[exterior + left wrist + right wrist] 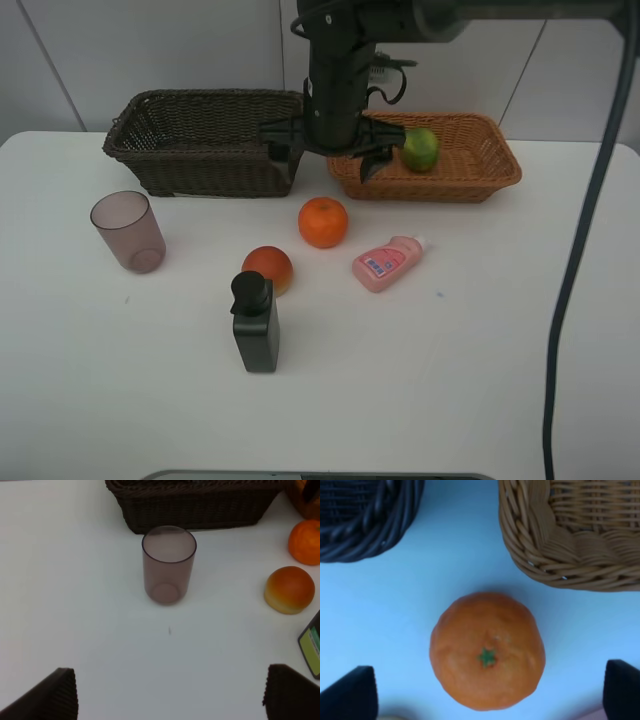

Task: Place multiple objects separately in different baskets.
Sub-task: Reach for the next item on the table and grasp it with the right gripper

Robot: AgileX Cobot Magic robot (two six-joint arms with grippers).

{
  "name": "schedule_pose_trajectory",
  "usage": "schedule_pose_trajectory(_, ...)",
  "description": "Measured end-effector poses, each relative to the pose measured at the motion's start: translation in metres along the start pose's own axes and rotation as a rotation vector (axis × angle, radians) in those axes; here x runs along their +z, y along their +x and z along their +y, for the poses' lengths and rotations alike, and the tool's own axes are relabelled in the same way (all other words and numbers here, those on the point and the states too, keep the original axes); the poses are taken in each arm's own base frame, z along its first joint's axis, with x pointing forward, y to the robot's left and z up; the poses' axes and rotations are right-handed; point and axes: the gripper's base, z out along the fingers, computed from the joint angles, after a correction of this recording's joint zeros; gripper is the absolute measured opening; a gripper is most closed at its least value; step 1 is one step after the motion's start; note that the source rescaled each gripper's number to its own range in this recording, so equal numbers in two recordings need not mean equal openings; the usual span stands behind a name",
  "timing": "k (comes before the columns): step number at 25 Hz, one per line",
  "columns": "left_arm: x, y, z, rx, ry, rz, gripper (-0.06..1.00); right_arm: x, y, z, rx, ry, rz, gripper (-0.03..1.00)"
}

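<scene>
My right gripper (328, 158) is open and empty, hanging above the gap between the dark brown basket (205, 140) and the orange-tan basket (470, 165). The orange (323, 222) lies just in front of it; in the right wrist view the orange (487, 650) sits between the open fingertips (350, 692). The green oval fruit (420, 148) lies in the tan basket. The purplish cup (128, 232) stands upright at the left. The reddish-orange fruit (268, 268), black pump bottle (256, 322) and pink bottle (388, 262) are on the table. My left gripper (172, 700) is open, facing the cup (169, 562).
The white table (450, 380) has a back edge just behind the baskets, with a wall beyond. A dark cable (575, 260) hangs down at the right. The dark basket (195, 505) stands right behind the cup in the left wrist view.
</scene>
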Motion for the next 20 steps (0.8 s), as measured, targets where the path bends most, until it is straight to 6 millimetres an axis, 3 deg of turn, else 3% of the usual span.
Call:
schedule_pose_trajectory(9,0.0,0.0,0.0,0.0,0.0,0.0,0.96,0.025,0.01,-0.003,0.103,0.003,-0.045,1.0)
schedule_pose_trajectory(20,0.0,0.0,0.0,0.0,0.0,0.0,0.96,0.058,0.016,0.001,0.087,0.021,-0.039,1.0)
